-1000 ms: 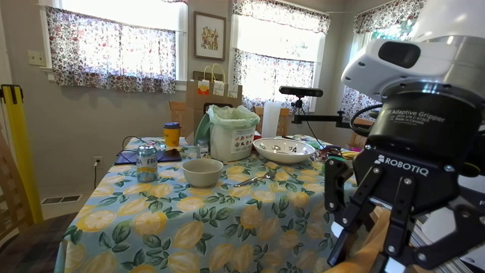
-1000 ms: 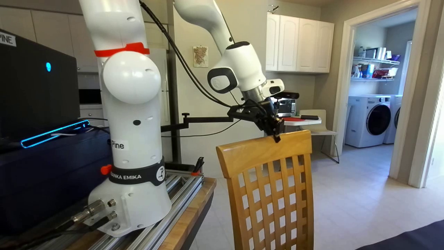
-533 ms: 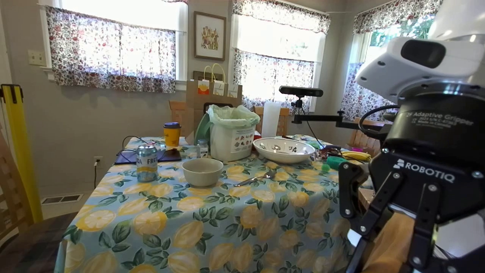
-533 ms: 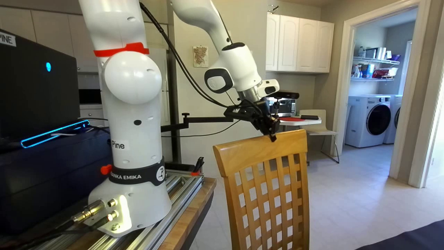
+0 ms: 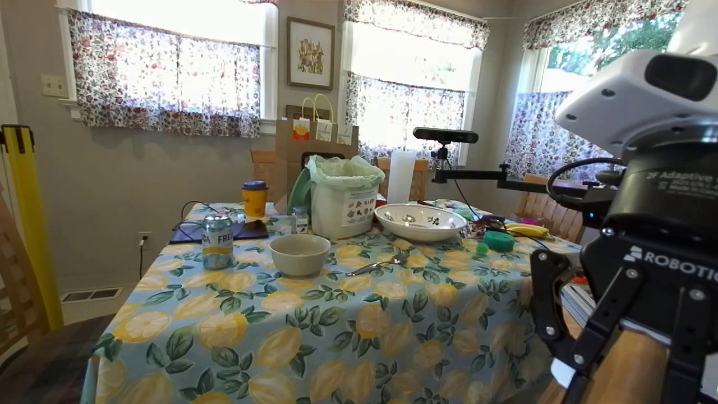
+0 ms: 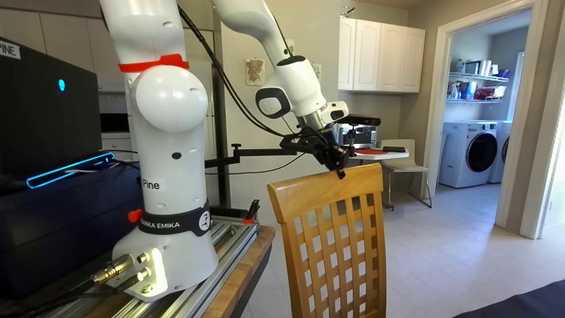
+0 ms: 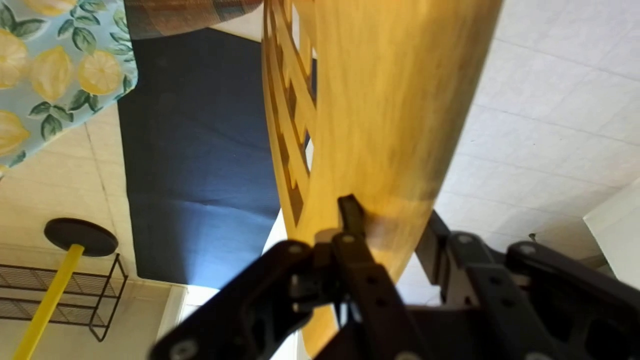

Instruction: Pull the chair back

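Grey walls and curtained windows stand behind a table covered in lemon-print cloth, as recorded in an exterior view. Noted from the left: one yellow post; on the table, a drinks can, upright; a lidded yellow cup, upright and farther back; a plain bowl; a white bin, its green liner folded over the rim; metal cutlery, lying flat; a wide patterned bowl just beside the bin; a round green item; bananas.

Again from the left, in an exterior view: a dark computer case stands near the robot arm, whose base sits on metal framing over a wooden bench. Chair: located right of the bench, lattice back upright, only the back in frame. Gripper: astride the chair's curved top rail in an exterior view. Jaws: clenched on that rail, per the wrist view, one finger to each face; contact of the finger at picture right is partly hidden by the wood. Right of the chair, in an exterior view: a small white table, a microwave behind it, and, through a doorway, a washing machine.
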`<move>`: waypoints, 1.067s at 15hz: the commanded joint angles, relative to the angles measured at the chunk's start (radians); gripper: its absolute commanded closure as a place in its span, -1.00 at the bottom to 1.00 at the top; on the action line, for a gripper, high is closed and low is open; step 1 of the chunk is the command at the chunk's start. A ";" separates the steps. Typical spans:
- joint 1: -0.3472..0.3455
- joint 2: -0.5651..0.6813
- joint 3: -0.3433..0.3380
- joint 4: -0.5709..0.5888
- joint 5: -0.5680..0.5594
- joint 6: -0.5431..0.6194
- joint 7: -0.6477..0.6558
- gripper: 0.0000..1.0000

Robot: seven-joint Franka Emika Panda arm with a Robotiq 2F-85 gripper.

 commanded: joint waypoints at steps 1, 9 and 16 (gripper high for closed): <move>0.029 -0.054 0.002 0.000 0.013 -0.131 -0.055 -0.09; 0.007 -0.055 -0.019 0.006 0.002 -0.156 -0.079 -0.31; -0.013 -0.070 -0.036 0.035 -0.010 -0.202 -0.088 -1.00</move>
